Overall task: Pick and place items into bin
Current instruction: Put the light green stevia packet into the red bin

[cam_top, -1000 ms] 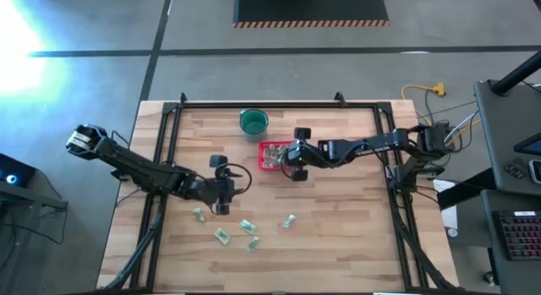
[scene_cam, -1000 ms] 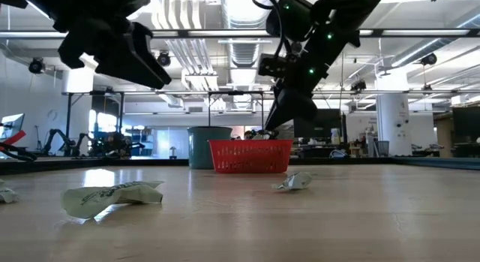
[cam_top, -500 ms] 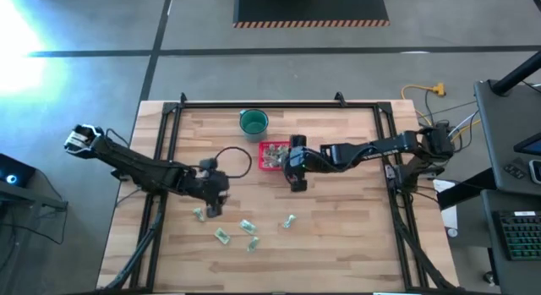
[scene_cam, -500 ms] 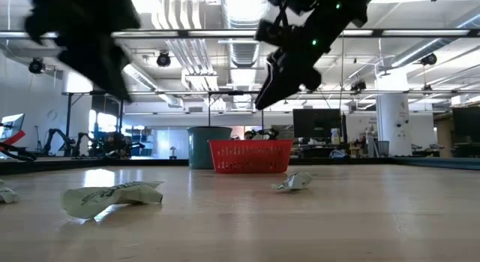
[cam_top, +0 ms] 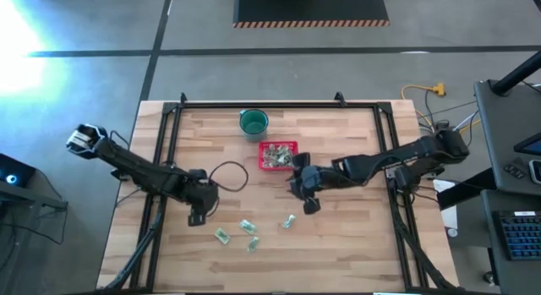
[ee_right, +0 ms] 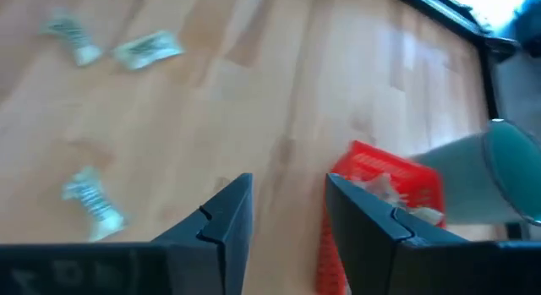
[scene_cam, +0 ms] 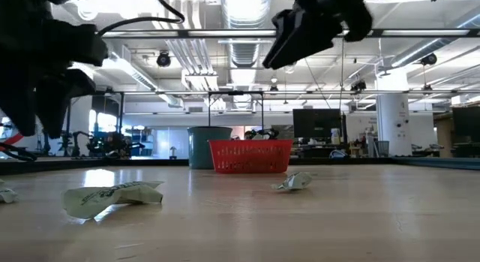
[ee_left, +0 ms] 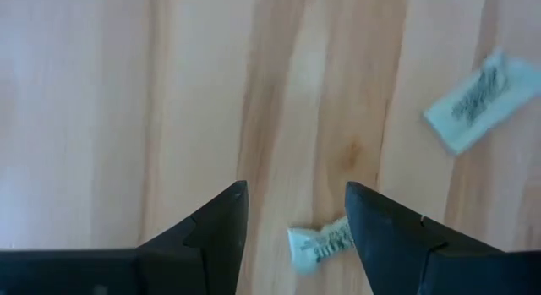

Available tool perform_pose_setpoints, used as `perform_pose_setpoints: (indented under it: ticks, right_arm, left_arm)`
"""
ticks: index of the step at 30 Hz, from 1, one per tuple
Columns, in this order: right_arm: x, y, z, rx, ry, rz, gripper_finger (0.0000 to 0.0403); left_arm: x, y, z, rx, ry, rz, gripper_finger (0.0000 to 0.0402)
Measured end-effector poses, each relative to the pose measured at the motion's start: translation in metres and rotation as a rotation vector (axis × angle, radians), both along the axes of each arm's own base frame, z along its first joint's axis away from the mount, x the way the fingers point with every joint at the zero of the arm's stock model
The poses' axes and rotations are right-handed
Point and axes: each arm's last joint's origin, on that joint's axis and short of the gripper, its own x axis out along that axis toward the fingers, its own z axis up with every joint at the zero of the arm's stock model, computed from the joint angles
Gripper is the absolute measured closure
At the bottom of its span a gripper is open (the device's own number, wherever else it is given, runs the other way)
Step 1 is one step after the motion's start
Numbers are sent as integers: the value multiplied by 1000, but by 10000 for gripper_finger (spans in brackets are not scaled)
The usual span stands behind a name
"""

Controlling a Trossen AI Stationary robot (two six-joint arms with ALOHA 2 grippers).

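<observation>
Items (cam_top: 287, 221) lie loose on the worktop (cam_top: 338, 236) below the bin (cam_top: 276, 156); left hand (cam_top: 195, 217), open, hovers over the nearest (ee_left: 322, 243); right hand (cam_top: 309, 204), open and empty.

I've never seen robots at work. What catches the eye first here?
Probably the small square red plastic basket, part-filled with crinkled pale green-and-white wrapped pieces, mid-table beside a round dark green cup. Two dark arms flank it: the open left gripper hangs over one loose piece, and the open right gripper is near another.
</observation>
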Motion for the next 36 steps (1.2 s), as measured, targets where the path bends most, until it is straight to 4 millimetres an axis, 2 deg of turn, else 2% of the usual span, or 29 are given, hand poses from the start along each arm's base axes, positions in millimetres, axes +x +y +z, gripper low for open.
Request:
perform_pose_setpoints:
  ticks: [8,13,21,31,36]
  right_arm:
    - [-14,28,3,7,39,79,268]
    - [-22,38,8,8,41,113,267]
    - [-30,41,20,40,1,110,274]
    - [-30,40,21,36,-2,108,277]
    - [-30,40,21,37,-2,107,282]
  left_arm:
    - [3,-10,-15,65,74,-142,219]
    - [5,-16,-29,69,162,-209,219]
    - [3,-26,-43,50,277,-236,219]
    - [2,-27,-43,32,288,-238,220]
    - [2,-28,-44,-12,307,-208,239]
